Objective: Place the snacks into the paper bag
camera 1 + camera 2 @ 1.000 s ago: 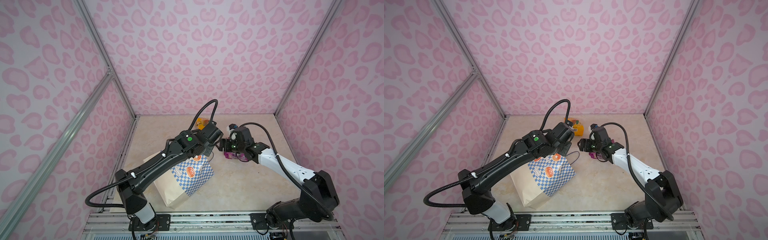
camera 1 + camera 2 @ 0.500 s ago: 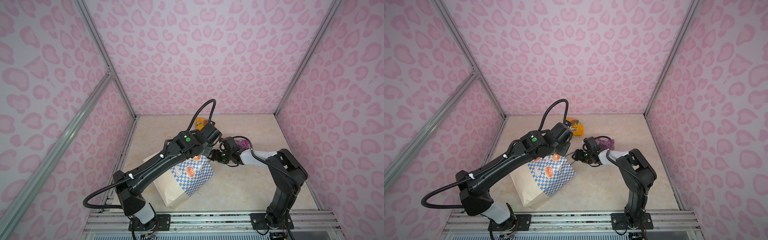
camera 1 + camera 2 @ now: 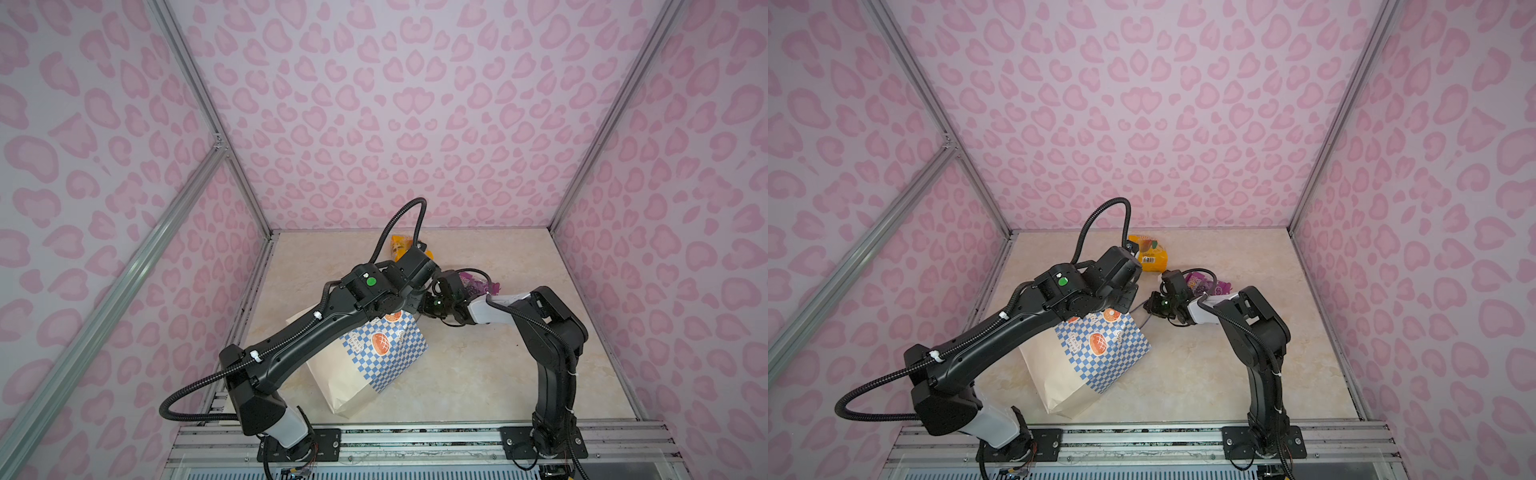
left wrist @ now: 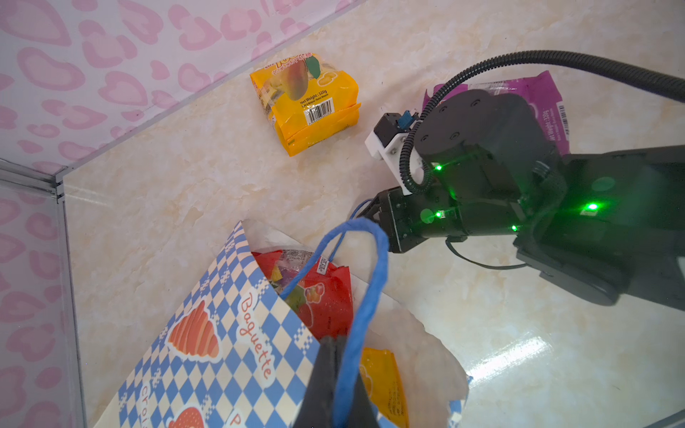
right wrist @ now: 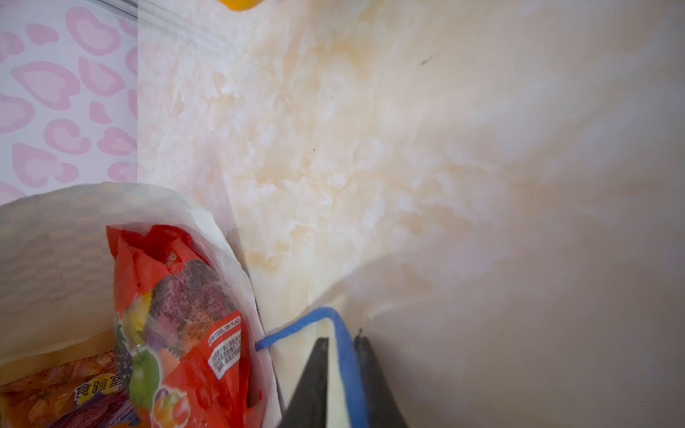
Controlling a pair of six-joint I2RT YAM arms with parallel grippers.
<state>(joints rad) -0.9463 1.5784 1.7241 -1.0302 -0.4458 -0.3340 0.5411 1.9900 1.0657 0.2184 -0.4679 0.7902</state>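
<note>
Cream paper bag (image 3: 374, 357) with a blue check band lies tilted near the middle of the table (image 3: 498, 374), its mouth toward 1 o'clock. The left claw (image 4: 339, 342) is pinched tight on a blue cord handle (image 4: 370, 281). The right claw (image 5: 341, 337) is closed on the second handle (image 5: 344, 355), the cord running between its fingers.

A red pouch (image 4: 326, 292) sits just inside the mouth. Two snacks are not yet packed: a yellow pouch (image 4: 311, 107) at 12 o'clock and a purple pouch (image 4: 548, 107) at 2 o'clock.

Risks, as I judge them: pulling the cords apart could tear the paper or snap a handle. Lifting unevenly could tip the bag and spill the red pouch. With both claws busy, neither can fetch a snack.

Both top views hide the left grip behind the arm. Only the wrist views show cord between fingers, and only they show inside the bag.
</note>
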